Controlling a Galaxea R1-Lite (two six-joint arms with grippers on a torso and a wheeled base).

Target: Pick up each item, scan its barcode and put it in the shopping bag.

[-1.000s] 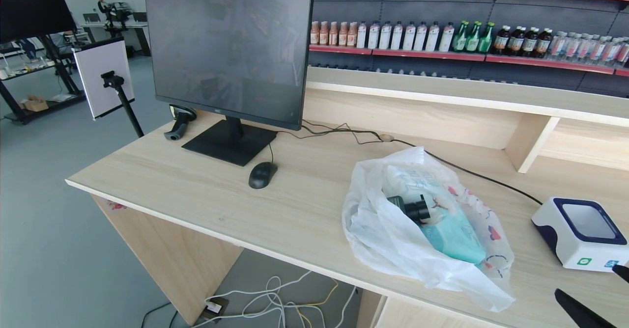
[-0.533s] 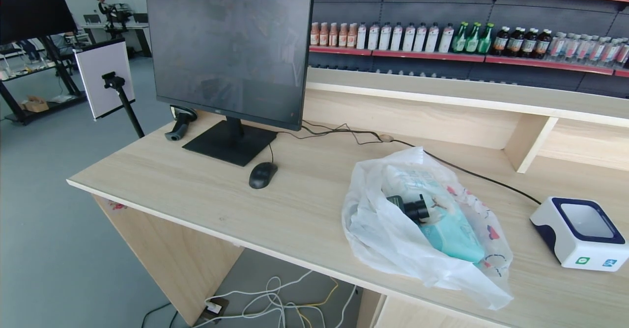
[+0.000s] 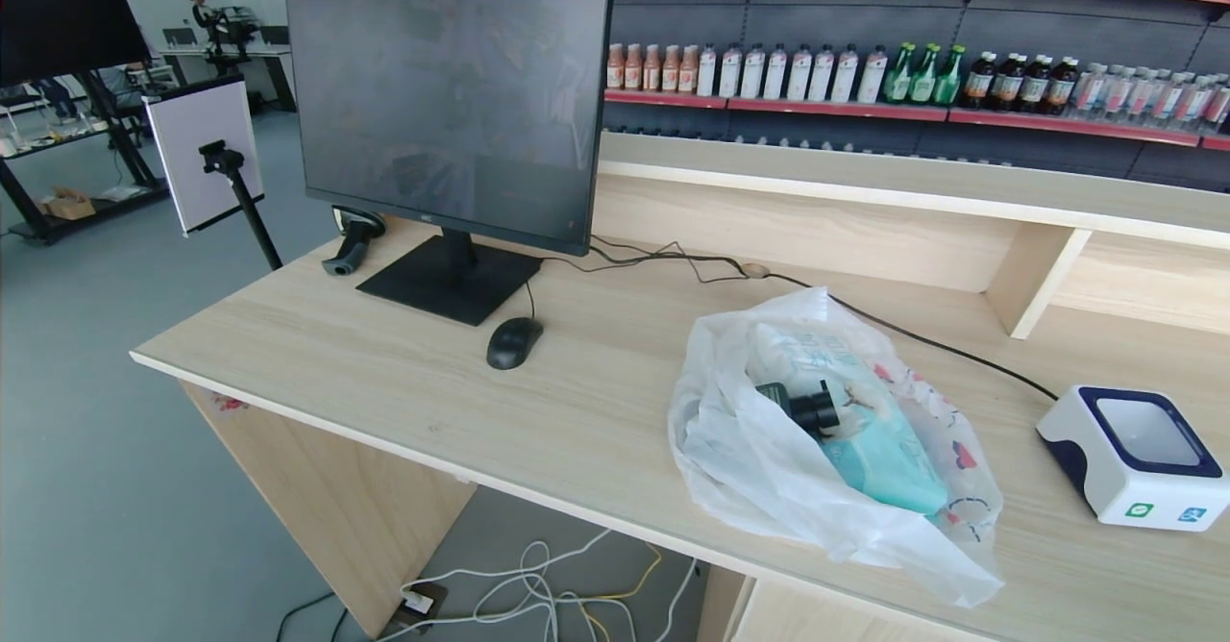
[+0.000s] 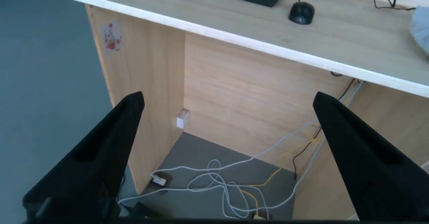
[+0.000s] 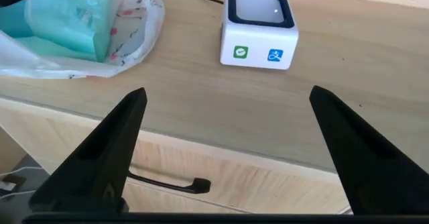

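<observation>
Shopping bag (image 3: 769, 469): white plastic, lying on its side near the front edge of the bench (image 3: 384, 373), right of middle, mouth open. It contains a teal pack (image 3: 884, 464) with a dark, round-ended item (image 3: 812, 407) lying on it; what that item is cannot be told. Scanner (image 3: 1134, 457): white box with a dark-rimmed window, near the bag toward the right end, not touching it. Monitor (image 3: 452, 113): at the rear left corner. Mouse (image 3: 513, 342): in front of the monitor's stand. Left gripper (image 4: 231, 163): fingers spread wide, empty, low in front of the bench's left front corner, above floor cables (image 4: 221, 184). Right gripper (image 5: 228, 157): fingers spread wide, empty, just off the front edge, facing the scanner.
</observation>
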